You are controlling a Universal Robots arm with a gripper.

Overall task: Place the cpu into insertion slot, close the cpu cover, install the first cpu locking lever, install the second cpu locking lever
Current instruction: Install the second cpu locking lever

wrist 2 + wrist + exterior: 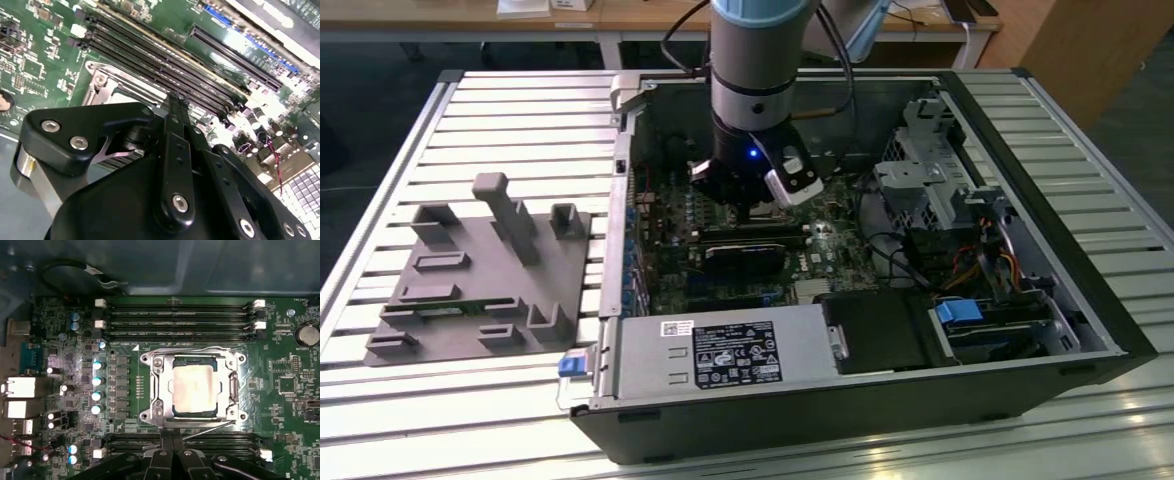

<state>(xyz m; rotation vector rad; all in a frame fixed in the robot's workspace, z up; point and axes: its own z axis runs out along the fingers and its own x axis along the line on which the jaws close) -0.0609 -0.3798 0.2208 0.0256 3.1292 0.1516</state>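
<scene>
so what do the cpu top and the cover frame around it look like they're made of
The cpu has a dull, matte silvery top, apparently metal, with faint smudgy marks. The cpu cover around it looks like thin bright stamped metal: shinier, catching glare along its edges. Neither can be confirmed beyond the look.

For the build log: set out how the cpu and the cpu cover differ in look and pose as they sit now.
In the first wrist view, the cpu is a solid square with a dull, pale metal top, while the cpu cover is a brighter, shinier frame with a cut-out window. The cpu lies in the middle, showing through that window; the cpu cover lies closed around it, bordering its edges. Both lie flat in the insertion slot on the motherboard.
</scene>
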